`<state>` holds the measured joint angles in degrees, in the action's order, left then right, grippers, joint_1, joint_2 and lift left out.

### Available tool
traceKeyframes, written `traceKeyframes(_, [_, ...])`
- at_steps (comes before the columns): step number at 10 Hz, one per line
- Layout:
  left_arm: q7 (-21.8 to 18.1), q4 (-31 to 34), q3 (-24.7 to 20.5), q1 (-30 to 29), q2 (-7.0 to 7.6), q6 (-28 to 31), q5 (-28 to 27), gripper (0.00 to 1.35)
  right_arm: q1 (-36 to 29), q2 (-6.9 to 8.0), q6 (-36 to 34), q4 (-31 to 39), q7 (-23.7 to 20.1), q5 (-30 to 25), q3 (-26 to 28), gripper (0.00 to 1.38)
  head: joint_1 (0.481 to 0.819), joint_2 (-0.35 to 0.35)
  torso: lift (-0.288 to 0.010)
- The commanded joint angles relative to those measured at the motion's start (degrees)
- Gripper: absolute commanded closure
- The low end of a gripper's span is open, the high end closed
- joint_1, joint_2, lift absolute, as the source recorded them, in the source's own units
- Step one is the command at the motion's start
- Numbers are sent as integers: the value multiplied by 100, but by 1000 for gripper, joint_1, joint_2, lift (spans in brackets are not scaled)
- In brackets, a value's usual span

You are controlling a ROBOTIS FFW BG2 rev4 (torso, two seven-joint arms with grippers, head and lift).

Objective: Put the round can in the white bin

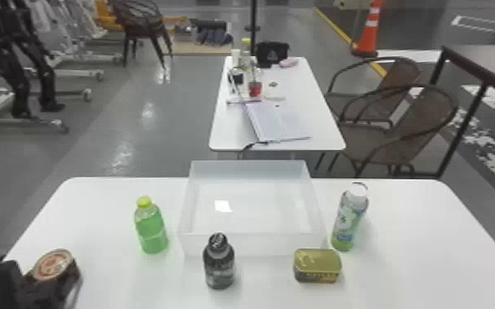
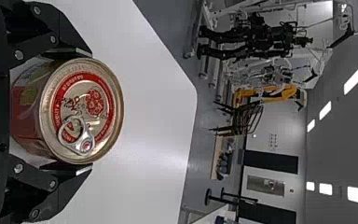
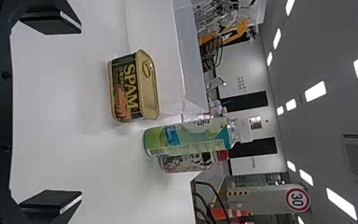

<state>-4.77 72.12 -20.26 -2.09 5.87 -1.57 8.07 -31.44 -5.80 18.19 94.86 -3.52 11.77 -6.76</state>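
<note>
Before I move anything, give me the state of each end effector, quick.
Left end effector: closed on the round can.
Right end effector: open, nothing between its fingers.

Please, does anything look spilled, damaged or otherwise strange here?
Nothing stands out: the left gripper holds the round can, which shows no dent; no spill shows, and the green bottle stands upright beside the white bin.

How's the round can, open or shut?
Shut: the round can has an unbroken lid, its pull ring flat on top.

Glossy metal can, smooth translucent plastic bin
</note>
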Motion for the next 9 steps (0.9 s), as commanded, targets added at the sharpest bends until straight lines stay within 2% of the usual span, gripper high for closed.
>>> traceKeyframes(1, [3,-5,-75,7,-59,-28,-16,820,-2,8,0,-12,0,10,-1,53,549,0,-100])
traceKeyframes(5, [-121,171,30,-54,-138,-239,45,820,-2,8,0,-12,0,19,-1,53,549,0,-100])
traceKeyframes(9, [-296,1076,567,-160,-209,-283,72,820,-2,8,0,-29,0,19,-1,55,549,0,-100])
